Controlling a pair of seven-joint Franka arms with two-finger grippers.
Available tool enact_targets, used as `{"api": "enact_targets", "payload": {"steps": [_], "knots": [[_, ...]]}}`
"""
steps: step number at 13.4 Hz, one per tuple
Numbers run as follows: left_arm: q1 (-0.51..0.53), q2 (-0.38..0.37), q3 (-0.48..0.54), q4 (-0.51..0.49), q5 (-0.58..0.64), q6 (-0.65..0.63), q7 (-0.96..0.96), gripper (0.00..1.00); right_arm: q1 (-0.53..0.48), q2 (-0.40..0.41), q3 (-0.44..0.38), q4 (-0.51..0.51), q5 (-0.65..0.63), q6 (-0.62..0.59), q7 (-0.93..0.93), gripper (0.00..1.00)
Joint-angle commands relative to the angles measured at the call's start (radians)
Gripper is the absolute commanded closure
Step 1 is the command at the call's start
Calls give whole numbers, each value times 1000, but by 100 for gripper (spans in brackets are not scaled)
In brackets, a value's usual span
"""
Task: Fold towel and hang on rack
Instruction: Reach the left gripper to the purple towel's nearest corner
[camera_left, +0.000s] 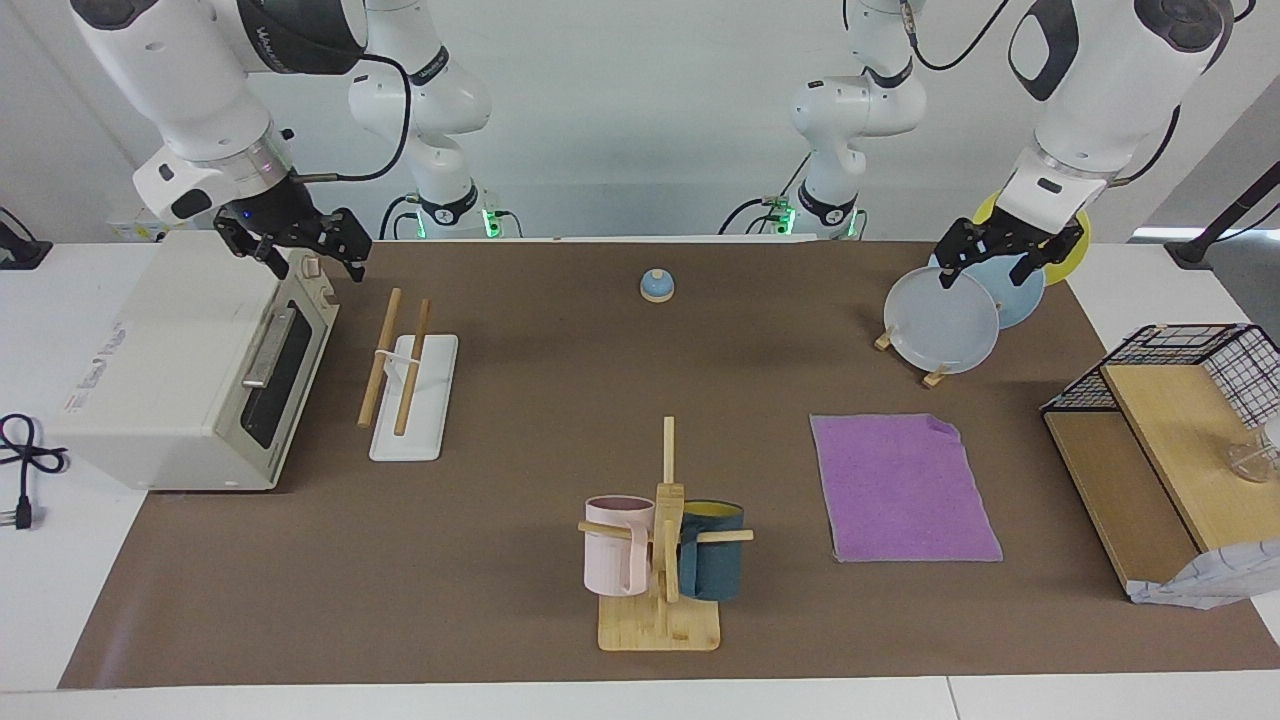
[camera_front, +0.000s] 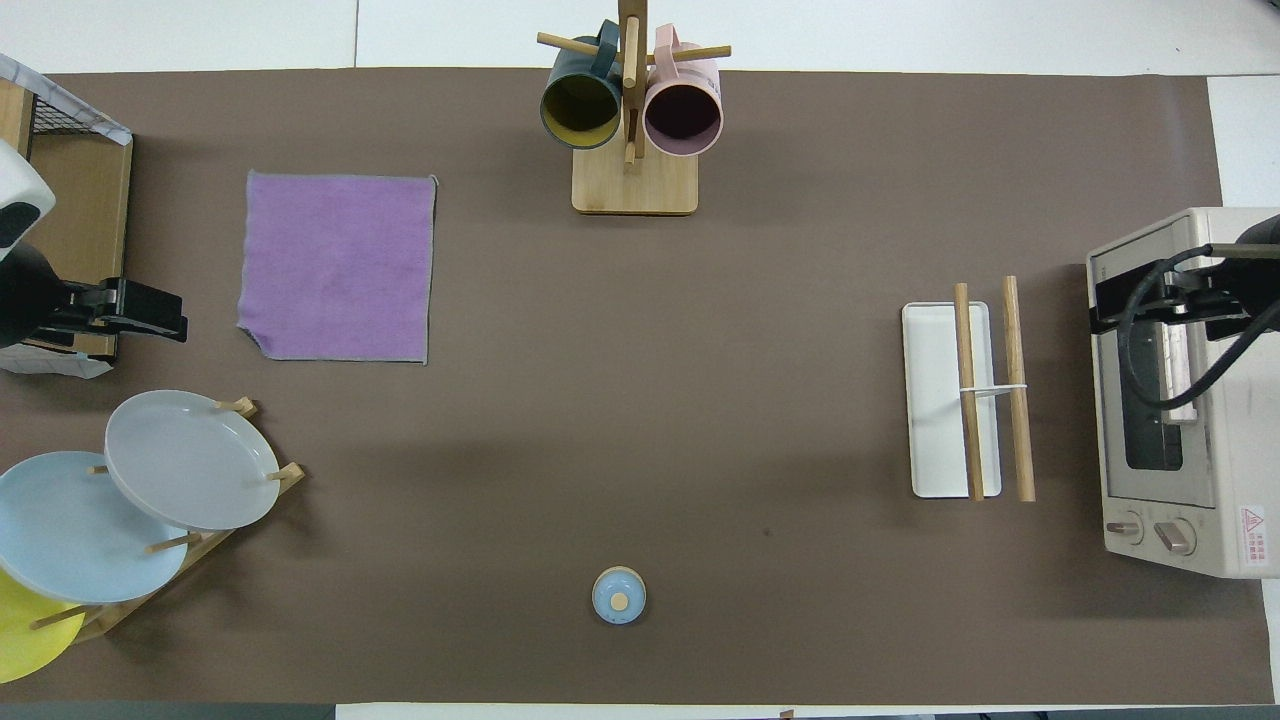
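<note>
Two grippers are held raised at the two ends of the table, and nothing is gripped by either. At the right arm's end, the right gripper is seen over the top front edge of the toaster oven, its fingers spread apart. Just beside the oven the rack is set on the brown mat, its two wooden rods lying parallel. Toward the middle, a small blue bell is placed nearer to the robots than the mug tree. The towel is spread flat, purple face up, toward the left arm's end, one corner turned over. The left gripper is held near the plate stand, fingers likewise apart.
</note>
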Motion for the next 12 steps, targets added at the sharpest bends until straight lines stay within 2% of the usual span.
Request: {"api": "enact_targets", "payload": {"steps": [1,3,5,8,12], "knots": [[40,-6,4,-115,-14,135,-4,0,-10,-6,5,-5,-4,2,-26,0],[80,5,4,-202,-14,261,-4,0,-10,-6,5,-5,-4,2,-26,0],[98,77,4,-255,-14,390,1,0,-10,-6,5,-5,-4,2,-26,0],[118,215,4,-270,-14,533,-5,4,-10,-6,5,-5,-4,2,-26,0],[143,303,4,-269,-80,617,-30,12,-10,-6,5,-5,-4,2,-26,0]]}}
